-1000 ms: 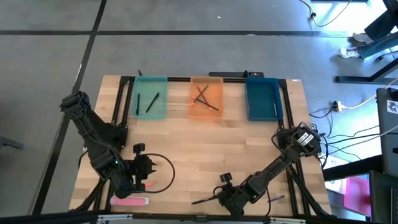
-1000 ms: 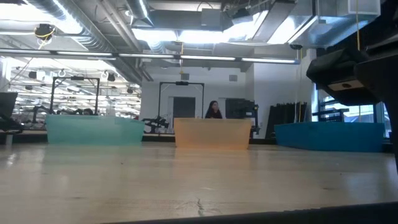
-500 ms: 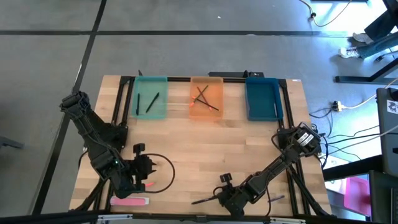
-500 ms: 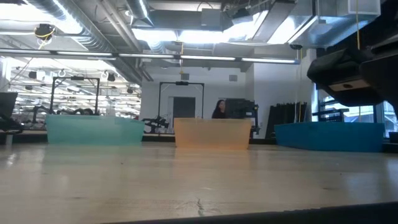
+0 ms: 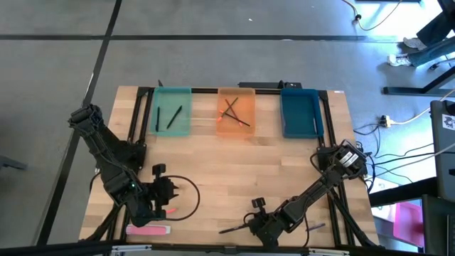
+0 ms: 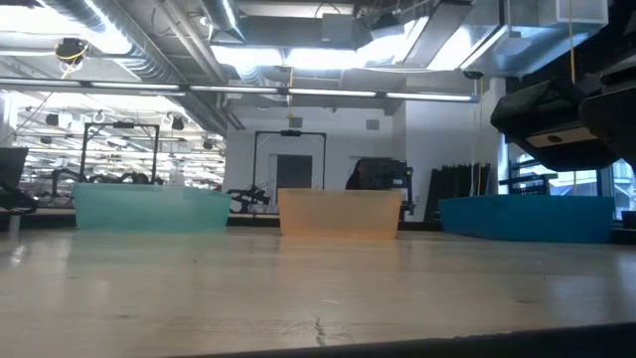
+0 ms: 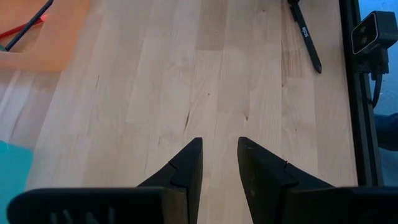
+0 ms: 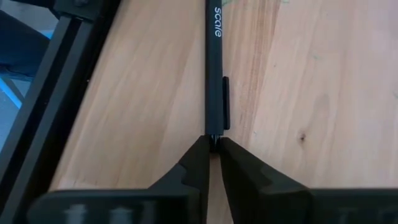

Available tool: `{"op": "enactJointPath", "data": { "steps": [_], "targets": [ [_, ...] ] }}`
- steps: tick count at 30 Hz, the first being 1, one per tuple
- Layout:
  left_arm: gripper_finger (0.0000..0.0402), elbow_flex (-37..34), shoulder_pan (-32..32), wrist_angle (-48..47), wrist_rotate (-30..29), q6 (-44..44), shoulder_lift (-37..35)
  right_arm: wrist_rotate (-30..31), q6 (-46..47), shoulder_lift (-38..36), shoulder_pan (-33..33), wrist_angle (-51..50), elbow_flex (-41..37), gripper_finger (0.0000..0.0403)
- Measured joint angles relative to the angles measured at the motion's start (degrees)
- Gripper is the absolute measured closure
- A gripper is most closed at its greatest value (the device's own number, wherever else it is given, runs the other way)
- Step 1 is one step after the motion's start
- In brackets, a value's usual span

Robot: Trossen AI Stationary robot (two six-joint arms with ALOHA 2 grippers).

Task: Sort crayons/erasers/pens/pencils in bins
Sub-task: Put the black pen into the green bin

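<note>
Black pen (image 8: 214, 68) flat on counter (image 5: 234, 178) near front edge; right claw (image 8: 214, 144) low, arm stretched, pinching its end. Left claw (image 7: 219, 163) narrowly parted, empty, hovering over front-left.

We see a pale wooden surface (image 5: 234, 171) framed by black rails. Along its far edge sit three bins in a row: teal (image 5: 172, 111) at left, orange (image 5: 236, 112) in the middle, blue (image 5: 299, 114) at right. A pink eraser (image 5: 148, 230) lies at the near left edge, a black pen (image 5: 232, 229) near the front middle.
</note>
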Motion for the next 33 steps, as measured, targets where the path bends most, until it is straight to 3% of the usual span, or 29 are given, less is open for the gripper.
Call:
{"op": "enactJointPath", "data": {
  "steps": [33],
  "targets": [
    [0.0308,0.02,0.01,0.0,0.0,0.0,0.0,1.83,1.51,0.05,-1.6,2.49,-0.02,0.0386]
  ]
}}
